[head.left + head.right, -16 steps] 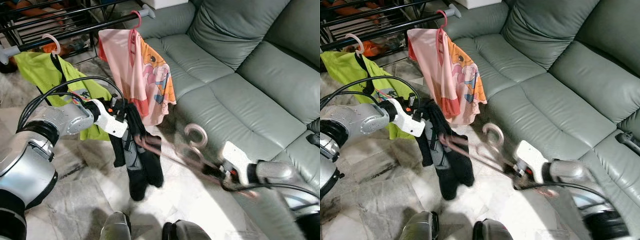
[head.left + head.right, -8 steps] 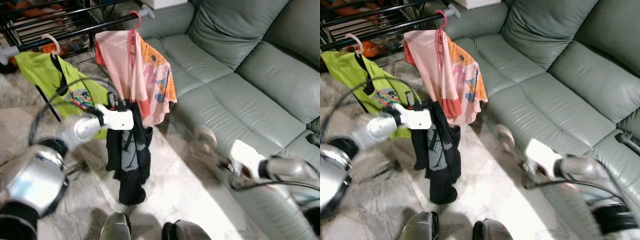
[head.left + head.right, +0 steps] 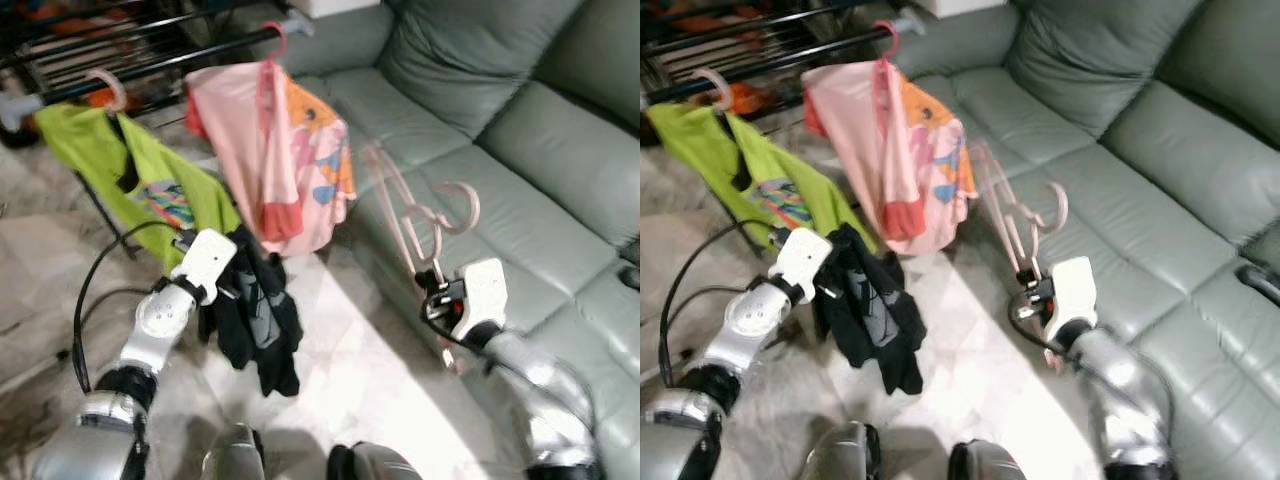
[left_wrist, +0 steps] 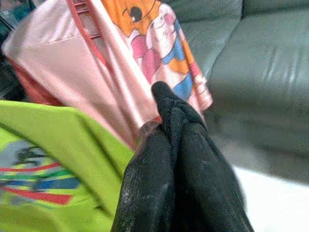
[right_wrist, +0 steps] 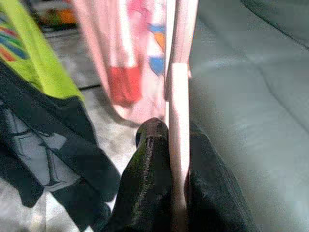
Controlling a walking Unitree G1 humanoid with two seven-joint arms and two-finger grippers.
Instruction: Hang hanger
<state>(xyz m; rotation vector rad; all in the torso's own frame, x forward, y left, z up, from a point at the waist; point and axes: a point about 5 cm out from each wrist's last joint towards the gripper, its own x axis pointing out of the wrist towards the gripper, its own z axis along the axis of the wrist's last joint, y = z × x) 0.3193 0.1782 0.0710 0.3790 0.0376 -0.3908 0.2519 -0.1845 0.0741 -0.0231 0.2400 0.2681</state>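
Note:
A pink hanger (image 3: 405,215) stands upright in front of the sofa, blurred, with its hook (image 3: 458,205) to the right. My right gripper (image 3: 432,290) is shut on its lower bar (image 5: 178,145). A black garment (image 3: 258,330) hangs in a bunch above the floor, and my left gripper (image 3: 238,285) is shut on its upper edge, with black cloth (image 4: 169,111) over the fingertips. Hanger and garment are apart. Behind them runs the drying rack's rail (image 3: 150,70).
A pink printed shirt (image 3: 290,160) on a pink hanger and a lime green shirt (image 3: 150,180) hang from the rail. A grey-green leather sofa (image 3: 520,130) spans the right side. Marble floor (image 3: 340,370) lies below, and my feet show at the bottom edge.
The hanger, which reached from my right gripper to the black garment, has swung upright and away from it. My left arm has drawn back and lower with the garment.

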